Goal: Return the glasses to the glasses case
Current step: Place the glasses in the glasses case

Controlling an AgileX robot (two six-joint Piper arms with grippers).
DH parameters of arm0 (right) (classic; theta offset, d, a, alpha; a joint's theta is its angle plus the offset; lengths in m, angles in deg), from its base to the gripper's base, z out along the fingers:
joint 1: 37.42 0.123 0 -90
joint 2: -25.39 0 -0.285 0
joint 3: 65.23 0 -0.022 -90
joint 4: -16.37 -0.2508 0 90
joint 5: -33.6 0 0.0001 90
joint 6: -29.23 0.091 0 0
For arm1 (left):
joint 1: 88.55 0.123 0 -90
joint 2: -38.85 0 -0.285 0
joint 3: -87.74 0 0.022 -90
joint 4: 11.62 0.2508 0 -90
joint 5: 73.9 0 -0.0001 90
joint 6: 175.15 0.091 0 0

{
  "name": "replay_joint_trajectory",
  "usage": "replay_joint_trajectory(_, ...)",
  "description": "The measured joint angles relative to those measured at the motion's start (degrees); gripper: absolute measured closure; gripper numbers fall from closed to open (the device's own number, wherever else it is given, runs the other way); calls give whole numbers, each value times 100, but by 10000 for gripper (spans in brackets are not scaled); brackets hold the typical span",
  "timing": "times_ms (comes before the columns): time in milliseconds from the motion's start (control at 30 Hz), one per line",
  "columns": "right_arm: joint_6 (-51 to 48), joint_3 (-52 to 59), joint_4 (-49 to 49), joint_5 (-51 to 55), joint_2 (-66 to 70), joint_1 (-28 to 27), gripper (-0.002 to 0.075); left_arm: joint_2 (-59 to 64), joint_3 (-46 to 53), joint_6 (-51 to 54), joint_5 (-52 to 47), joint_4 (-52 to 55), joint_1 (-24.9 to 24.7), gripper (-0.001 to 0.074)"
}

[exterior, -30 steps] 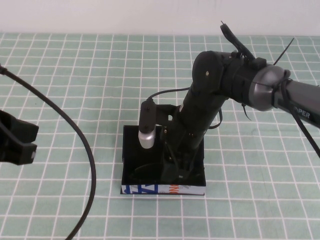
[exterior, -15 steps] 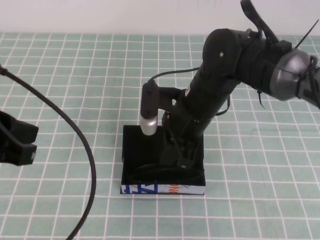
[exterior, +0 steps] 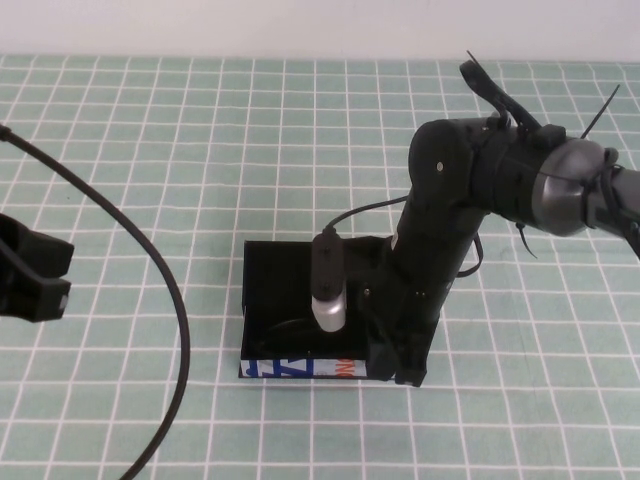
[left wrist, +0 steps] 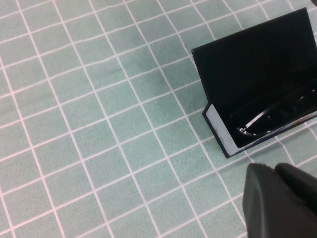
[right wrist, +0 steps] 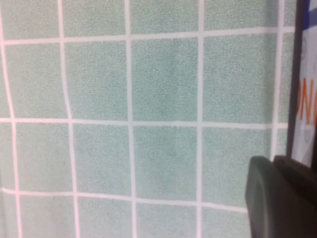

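Right gripper [exterior: 395,368] has left the black rectangular glasses case [exterior: 262,290], jaws now closed empty; black-framed glasses [left wrist: 270,115] lie inside. Left gripper [exterior: 35,282] parked, jaws closed. Lid closing remains.

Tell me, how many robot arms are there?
2. The left gripper waits at the table's left edge. The right gripper, shut, sits at the glasses case's front right corner, glasses inside.

Light: we see even, bright light, soft shadows on the tabletop [exterior: 150,200].
Blur: right wrist view perhaps slightly soft.
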Motion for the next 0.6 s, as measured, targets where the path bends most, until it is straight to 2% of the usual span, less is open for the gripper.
replay_joint_trajectory(600, 61, 0, -205, -477, 163, -235, 737, 0, 0, 0, -25, -11, 0, 737)
